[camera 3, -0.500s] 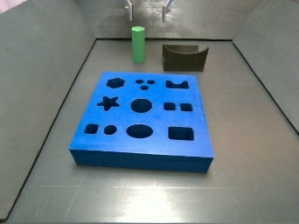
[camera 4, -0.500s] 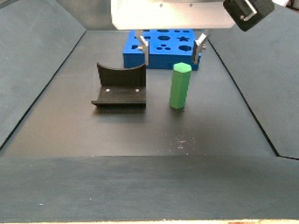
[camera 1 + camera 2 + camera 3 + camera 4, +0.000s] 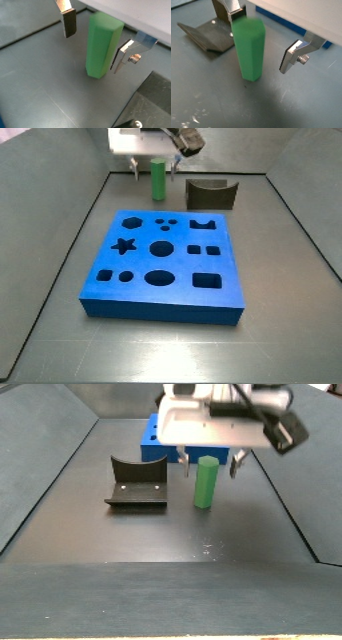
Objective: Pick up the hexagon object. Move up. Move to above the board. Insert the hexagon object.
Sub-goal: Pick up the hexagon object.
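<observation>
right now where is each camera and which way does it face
Wrist view: on the arm's wrist, looking down at the peg standing between the open gripper fingers.
Wrist view: same mount, other angle; peg, one finger, the fixture behind.
Side view: at the board's near end, facing the gripper beyond it.
Side view: at the opposite end, peg and fixture before the board.
All four share the peg.

The gripper (image 3: 93, 42) hung low over the tray floor with its jaws spread wide, its silver fingers (image 3: 294, 56) pointing down on either side of the hexagon object (image 3: 101, 45) standing between them, neither pad clearly pressing it.
</observation>
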Motion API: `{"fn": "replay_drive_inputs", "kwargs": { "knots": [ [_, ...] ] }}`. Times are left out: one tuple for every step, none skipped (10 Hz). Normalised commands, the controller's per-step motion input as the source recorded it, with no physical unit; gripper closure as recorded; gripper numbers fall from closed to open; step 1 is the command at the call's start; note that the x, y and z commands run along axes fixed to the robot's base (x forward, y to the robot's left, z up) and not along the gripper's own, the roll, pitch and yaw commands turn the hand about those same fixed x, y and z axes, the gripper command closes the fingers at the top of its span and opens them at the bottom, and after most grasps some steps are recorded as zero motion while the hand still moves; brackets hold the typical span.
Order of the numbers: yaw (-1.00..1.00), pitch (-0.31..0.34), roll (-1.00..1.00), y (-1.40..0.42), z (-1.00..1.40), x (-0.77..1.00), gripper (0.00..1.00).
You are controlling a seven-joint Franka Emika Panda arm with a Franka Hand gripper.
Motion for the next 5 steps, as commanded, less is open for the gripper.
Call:
{"fn": "replay_drive_inputs", "kwargs": {
  "knots": [
    [0.00, -0.443, -0.52, 0.30, -0.05, -0.50, 0.00],
    [0.00, -0.006, -0.05, 0.05, 0.00, -0.02, 0.00],
    [0.00, -0.149, -0.34, 0.11, 0.31, 0.00, 0.00],
    [0.00, 0.094, 0.07, 0.00, 0.02, 0.00, 0.00],
    [0.00, 0.000, 0.00, 0.00, 0.00, 0.00, 1.00]
  ]
}}
